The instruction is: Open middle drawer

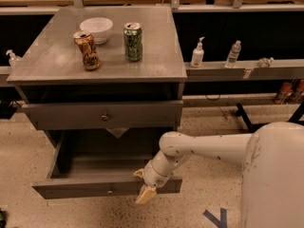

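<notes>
The middle drawer [85, 188] is a wide grey drawer with a small round knob [110, 190]. It is pulled far out at the bottom of the grey cabinet, and its inside shows. My gripper [142, 184] is at the right part of the drawer's front panel, to the right of the knob and off it. Its two yellowish fingertips [145, 194] stand apart, one above the panel's top edge and one in front of it, holding nothing. The white arm reaches in from the right.
Above, another grey drawer [102, 115] with a knob is nearly shut. The cabinet top [47, 61] holds a white bowl [96, 28], a brown can [87, 50] and a green can [133, 42]. Bottles [197, 53] stand on a shelf at right. The robot's white body [275, 175] fills the lower right.
</notes>
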`<state>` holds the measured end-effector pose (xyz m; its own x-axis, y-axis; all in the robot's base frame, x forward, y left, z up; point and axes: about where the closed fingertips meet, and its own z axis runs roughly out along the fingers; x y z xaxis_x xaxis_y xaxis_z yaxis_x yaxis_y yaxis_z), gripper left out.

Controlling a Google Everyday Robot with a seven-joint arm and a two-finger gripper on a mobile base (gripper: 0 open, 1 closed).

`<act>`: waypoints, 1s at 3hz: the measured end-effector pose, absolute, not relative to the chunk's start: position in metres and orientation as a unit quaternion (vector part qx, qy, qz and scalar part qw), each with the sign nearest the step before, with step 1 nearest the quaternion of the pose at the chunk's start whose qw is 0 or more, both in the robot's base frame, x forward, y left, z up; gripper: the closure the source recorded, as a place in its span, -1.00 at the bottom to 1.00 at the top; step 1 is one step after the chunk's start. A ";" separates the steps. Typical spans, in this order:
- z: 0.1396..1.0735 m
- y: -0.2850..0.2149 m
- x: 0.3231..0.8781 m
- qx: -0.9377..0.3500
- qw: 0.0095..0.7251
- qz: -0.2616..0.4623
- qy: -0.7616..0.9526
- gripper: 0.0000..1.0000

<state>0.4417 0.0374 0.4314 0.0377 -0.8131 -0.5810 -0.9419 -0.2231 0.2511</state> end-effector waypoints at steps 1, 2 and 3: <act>0.434 0.037 0.442 -0.713 0.100 0.321 0.615 0.62; 0.436 0.037 0.442 -0.713 0.100 0.321 0.615 0.88; 0.436 0.037 0.442 -0.713 0.100 0.321 0.615 0.54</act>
